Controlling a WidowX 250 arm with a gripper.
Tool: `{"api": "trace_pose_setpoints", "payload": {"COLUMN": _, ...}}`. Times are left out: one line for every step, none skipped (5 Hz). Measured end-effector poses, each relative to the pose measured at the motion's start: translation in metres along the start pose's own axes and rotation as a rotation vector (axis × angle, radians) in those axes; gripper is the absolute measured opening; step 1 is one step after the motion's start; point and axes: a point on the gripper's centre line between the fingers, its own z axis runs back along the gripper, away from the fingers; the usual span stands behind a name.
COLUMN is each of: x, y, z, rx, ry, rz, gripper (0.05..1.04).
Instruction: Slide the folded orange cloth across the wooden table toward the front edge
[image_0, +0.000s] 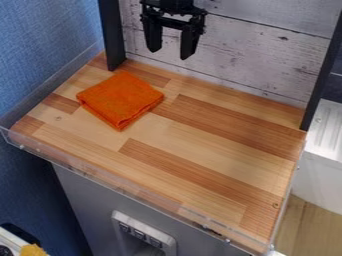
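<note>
Here, weathered pale planks (247, 55) stand behind my smooth, striped wooden desk (214, 145), edged in clear plastic (120, 190). Toward its back-left corner in the camera view lies an orange cloth (120, 99), soft, fuzzy, folded into a thick square. My black hand (169, 54) hangs near it, fingers spread apart.

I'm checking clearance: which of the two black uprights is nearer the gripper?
The left-hand upright in the picture, near the folded orange cloth; the gripper hangs much farther from the right-hand upright.
</note>
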Motion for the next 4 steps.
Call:
{"api": "trace_pose_setpoints", "payload": {"x": -0.003, "y": 0.001, "z": -0.007, "rx": -0.002, "ry": 0.007, "rz": -0.023, "gripper": 0.999}}
{"api": "trace_pose_setpoints", "payload": {"x": -0.011, "y": 0.01, "z": -0.022, "rx": -0.01, "ry": 0.024, "rz": -0.027, "gripper": 0.997}}
{"api": "trace_pose_setpoints", "payload": {"x": -0.017, "y": 0.018, "z": -0.02, "rx": -0.01, "ry": -0.006, "rz": -0.055, "gripper": 0.998}}
{"api": "trace_pose_setpoints", "payload": {"x": -0.02, "y": 0.027, "z": -0.016, "rx": 0.001, "ry": -0.066, "rz": -0.079, "gripper": 0.996}}
